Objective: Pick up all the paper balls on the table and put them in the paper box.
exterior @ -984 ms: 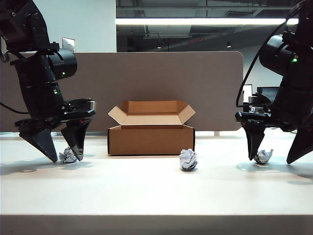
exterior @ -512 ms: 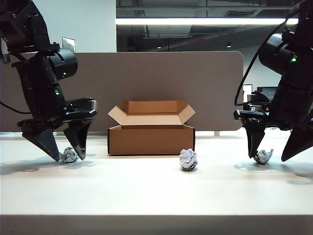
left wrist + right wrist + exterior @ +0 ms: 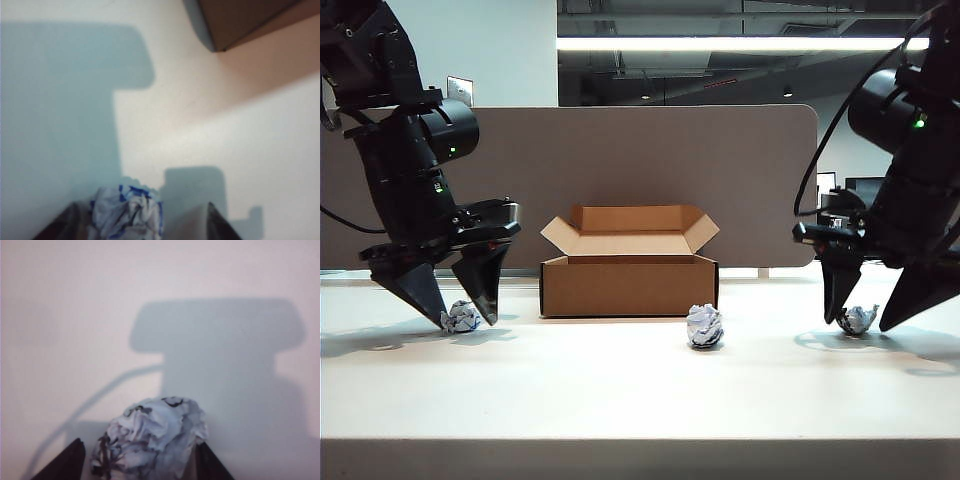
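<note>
While paper box (image 3: 629, 272) interior stays hidden, left pincer (image 3: 451, 307), right pincer (image 3: 869, 309) gape astride paper balls (image 3: 461, 317).

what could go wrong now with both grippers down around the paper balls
The left gripper straddles the left paper ball with its jaws apart; the ball sits near one fingertip, so closing could nudge it away. The right gripper brackets the right paper ball low on the table, so its tips might scrape. The middle paper ball, lying before the paper box, could be knocked.
</note>
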